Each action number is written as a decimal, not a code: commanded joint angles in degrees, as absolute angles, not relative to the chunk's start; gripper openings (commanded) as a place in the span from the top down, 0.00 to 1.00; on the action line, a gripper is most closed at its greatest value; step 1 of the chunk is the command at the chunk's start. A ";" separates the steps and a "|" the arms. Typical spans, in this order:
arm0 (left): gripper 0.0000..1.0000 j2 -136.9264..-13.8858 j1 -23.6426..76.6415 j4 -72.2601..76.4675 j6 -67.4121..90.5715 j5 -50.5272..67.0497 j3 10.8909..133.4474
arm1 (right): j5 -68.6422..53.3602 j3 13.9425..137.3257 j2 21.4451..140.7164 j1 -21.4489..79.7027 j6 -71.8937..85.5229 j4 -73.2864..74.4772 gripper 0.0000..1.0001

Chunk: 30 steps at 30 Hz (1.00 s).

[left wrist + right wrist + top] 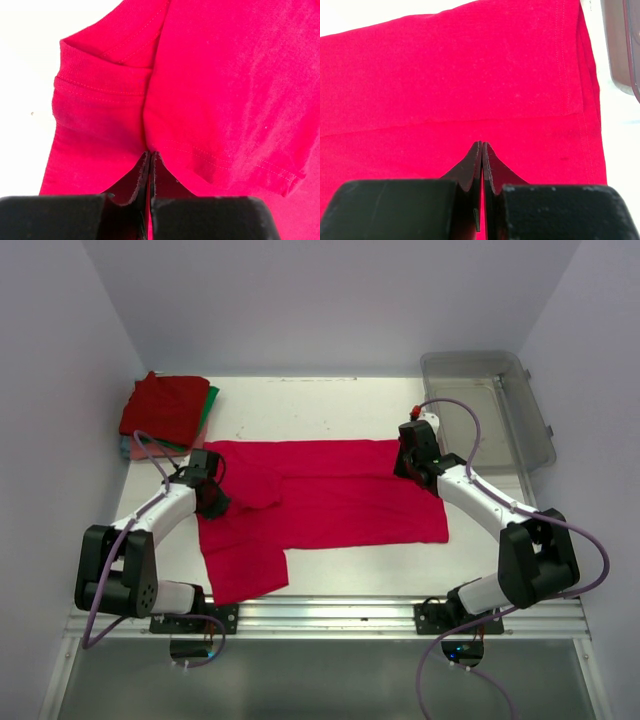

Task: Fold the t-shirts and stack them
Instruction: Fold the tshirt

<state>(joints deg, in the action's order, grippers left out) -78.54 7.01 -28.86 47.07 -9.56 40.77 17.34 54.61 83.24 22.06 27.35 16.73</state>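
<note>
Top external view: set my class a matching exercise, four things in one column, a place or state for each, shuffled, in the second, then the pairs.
1 crimson-pink t-shirt
2 folded t-shirts
3 clear bin
4 left gripper

A far right corner of the table
B shut, tips on crimson cloth
C spread across the table's middle
D stacked at far left corner

Pairs: 1-C, 2-D, 3-A, 4-B

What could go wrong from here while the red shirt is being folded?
The left end effector is shut on bunched cloth of the crimson t-shirt; pulling may drag wrinkles into the fold. The right end effector pinches only a thin layer, which may slip out. The clear bin stands close to that arm; a wide swing might knock it.
</note>
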 commanded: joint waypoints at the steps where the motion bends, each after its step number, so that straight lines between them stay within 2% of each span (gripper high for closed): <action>1: 1.00 -77.25 6.50 -29.00 46.23 -9.93 42.63 | 19.07 55.11 83.41 21.88 27.25 16.00 1.00; 9: 0.97 -77.26 6.50 -29.71 46.41 -10.02 42.80 | 19.07 55.02 83.41 21.88 27.33 15.91 1.00; 12: 1.00 -77.25 6.50 -29.62 46.32 -9.84 42.63 | 19.07 55.11 83.50 21.97 27.33 15.91 1.00; 30: 1.00 -74.44 6.42 -36.82 48.43 -15.47 41.75 | 18.90 55.20 83.94 21.88 27.33 16.00 1.00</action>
<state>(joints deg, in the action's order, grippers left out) -74.46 6.98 -34.61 47.46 -13.26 40.77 17.45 54.61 83.42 22.06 27.35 16.71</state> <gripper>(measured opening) 0.009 0.010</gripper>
